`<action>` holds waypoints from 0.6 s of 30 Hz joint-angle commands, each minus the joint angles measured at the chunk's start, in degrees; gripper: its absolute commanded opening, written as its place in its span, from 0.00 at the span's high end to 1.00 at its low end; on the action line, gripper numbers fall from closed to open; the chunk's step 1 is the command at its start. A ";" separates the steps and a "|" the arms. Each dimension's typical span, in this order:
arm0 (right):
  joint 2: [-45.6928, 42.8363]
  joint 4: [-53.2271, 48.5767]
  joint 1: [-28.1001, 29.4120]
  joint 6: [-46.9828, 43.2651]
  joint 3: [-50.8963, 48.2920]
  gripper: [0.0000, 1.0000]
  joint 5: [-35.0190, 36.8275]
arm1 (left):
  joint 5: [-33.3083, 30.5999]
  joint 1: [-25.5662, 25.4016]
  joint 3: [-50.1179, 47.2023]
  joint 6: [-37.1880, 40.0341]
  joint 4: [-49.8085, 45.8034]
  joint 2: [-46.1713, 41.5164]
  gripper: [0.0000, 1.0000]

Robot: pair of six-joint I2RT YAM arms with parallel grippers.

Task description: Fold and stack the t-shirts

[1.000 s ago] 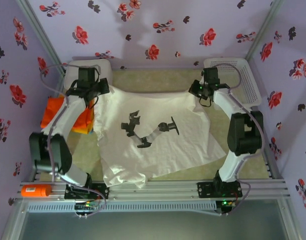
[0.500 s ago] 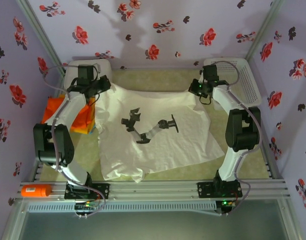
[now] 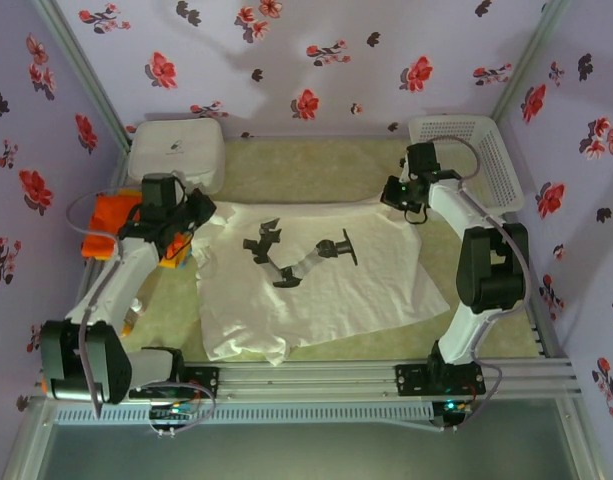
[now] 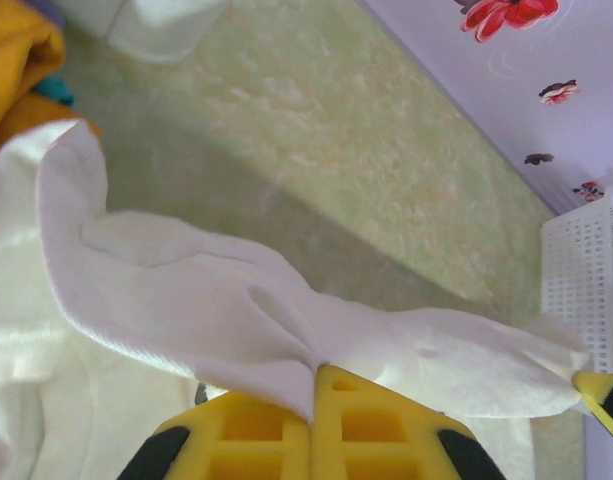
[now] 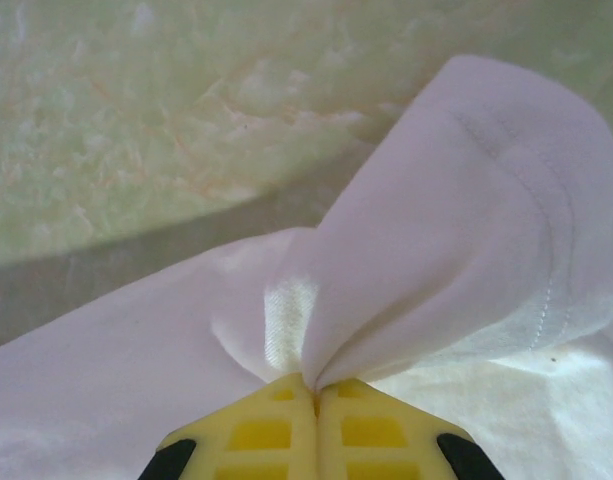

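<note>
An off-white t-shirt (image 3: 316, 290) with a black chest print lies spread in the middle of the table. My left gripper (image 3: 193, 212) is shut on its far left corner, and the cloth (image 4: 236, 310) bunches between the yellow fingers (image 4: 256, 430). My right gripper (image 3: 398, 192) is shut on the far right corner, where a fold of cloth (image 5: 446, 260) rises from the pinched fingers (image 5: 256, 430). The far edge is stretched between both grippers. A bright orange shirt (image 3: 111, 215) lies at the left under the left arm, with yellow cloth (image 4: 16, 50) beside it.
A white rounded box (image 3: 176, 150) sits at the back left. A white mesh basket (image 3: 486, 160) stands at the back right. The green mat (image 3: 306, 165) shows bare behind the shirt. An orange cylinder lies at the near left rail.
Both grippers have pulled the shirt's far edge toward the near side. The left arm moved furthest, uncovering the white box. The shirt's top now hangs lower.
</note>
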 commanded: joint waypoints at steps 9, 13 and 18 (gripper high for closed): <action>-2.48 -4.43 -0.06 -1.43 -1.46 1.00 3.27 | -1.50 -2.07 -12.25 -10.18 1.87 -11.18 1.00; -2.28 -5.18 0.10 -1.46 -1.54 1.00 3.60 | -1.60 -2.66 -15.03 -11.02 2.46 -11.53 1.00; -2.49 -8.31 0.60 -1.45 -2.07 0.95 4.56 | -1.81 -3.02 -18.60 -11.27 1.08 -12.44 0.76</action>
